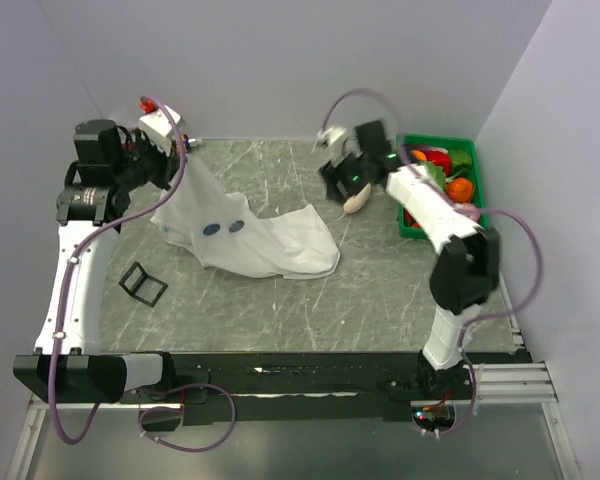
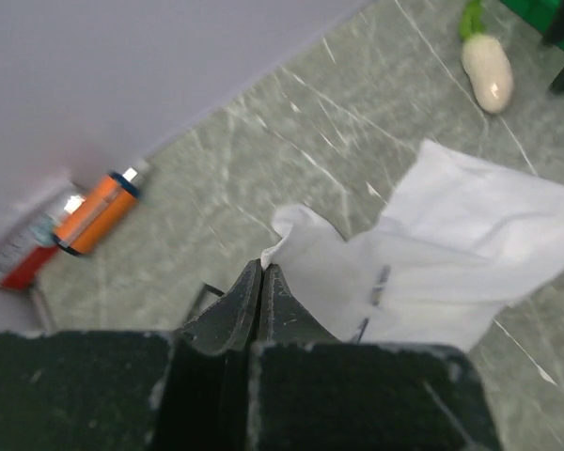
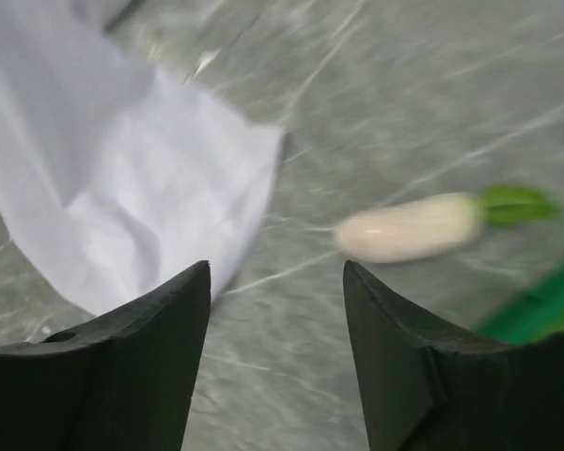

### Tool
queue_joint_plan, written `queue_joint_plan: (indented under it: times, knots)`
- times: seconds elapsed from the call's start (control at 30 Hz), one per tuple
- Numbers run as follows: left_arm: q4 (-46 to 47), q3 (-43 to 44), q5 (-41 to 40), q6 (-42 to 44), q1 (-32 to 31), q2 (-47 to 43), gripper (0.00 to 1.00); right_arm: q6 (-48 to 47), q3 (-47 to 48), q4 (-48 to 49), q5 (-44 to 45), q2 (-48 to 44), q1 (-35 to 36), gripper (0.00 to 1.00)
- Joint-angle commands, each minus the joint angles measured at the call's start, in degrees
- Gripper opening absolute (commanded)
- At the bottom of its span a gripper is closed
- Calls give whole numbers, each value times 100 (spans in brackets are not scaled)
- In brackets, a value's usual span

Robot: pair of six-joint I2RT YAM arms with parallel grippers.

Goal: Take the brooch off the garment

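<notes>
Garment: a white T-shirt (image 1: 270, 245). One end is lifted at the far-left corner of the table (image 1: 280, 320), and the rest trails down toward the table's middle.
Left gripper (image 2: 263, 275): fingers pressed together, pinching a fold at the garment's edge.
Right gripper (image 3: 275, 271): jaws spread with nothing between them. It hangs toward the far-right corner, just beside a white radish (image 3: 409, 227) and apart from the cloth's nearest edge.
Brooch (image 1: 237, 225): a dark-blue disc on the sloping cloth, with a second disc (image 1: 212, 228) like it just beside. The left wrist view shows only thin dark marks there, so how it is fastened cannot be told.
Handling: the cloth is soft and limp and will follow any pull. The brooch looks small, rigid, light and probably smooth-faced.
Hold: across the brooch's rim, while the lifted end keeps the fabric taut.
Risk: catching cloth between the fingers along with the disc.
</notes>
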Motion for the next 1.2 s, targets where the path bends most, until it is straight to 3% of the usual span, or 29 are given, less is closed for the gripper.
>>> queue_joint_plan:
  times: [0.0, 0.3, 0.4, 0.53, 0.57, 0.67, 0.8, 0.87, 0.93, 0.97, 1.07, 1.17]
  knots:
    - [-38, -378, 254, -260, 5, -456, 1, 113, -460, -158, 209, 817, 473, 68]
    - [-188, -651, 96, -164, 5, -624, 1, 157, -162, -684, 920, 1925, 817, 71]
    - [-197, -642, 87, -155, 5, -589, 1, 237, -135, -843, 1124, 2233, 862, 67]
    - [-162, -660, 95, -146, -3, -545, 1, 254, -249, -870, 1010, 2330, 861, 45]
    - [-144, -669, 104, -163, 5, -519, 1, 254, -267, -861, 1010, 2295, 853, 33]
    - [-205, -625, 236, -181, -3, -449, 1, 272, -451, -853, 1036, 1832, 783, 15]
    - [-1237, -738, 517, 274, 5, -457, 1, 115, -1564, -730, 1071, 453, 510, 9]
    - [-1768, -1245, 536, 1201, -3, -571, 1, -237, -2654, -633, 1150, -637, 536, 8]
    - [-2164, -1773, 281, 1689, -4, -860, 1, -543, -3575, -650, 1046, -1497, 528, 14]
    - [-2209, -2324, 158, 2065, -3, -975, 1, -667, -3789, -702, 793, -1693, 528, 33]
    - [-2079, -3128, 51, 2376, -3, -1362, 1, -888, -4064, -694, 440, -2169, 318, 54]
    - [-1701, -3402, 244, 2026, -30, -1363, 1, -1055, -3521, -581, -308, -2004, -70, 59]
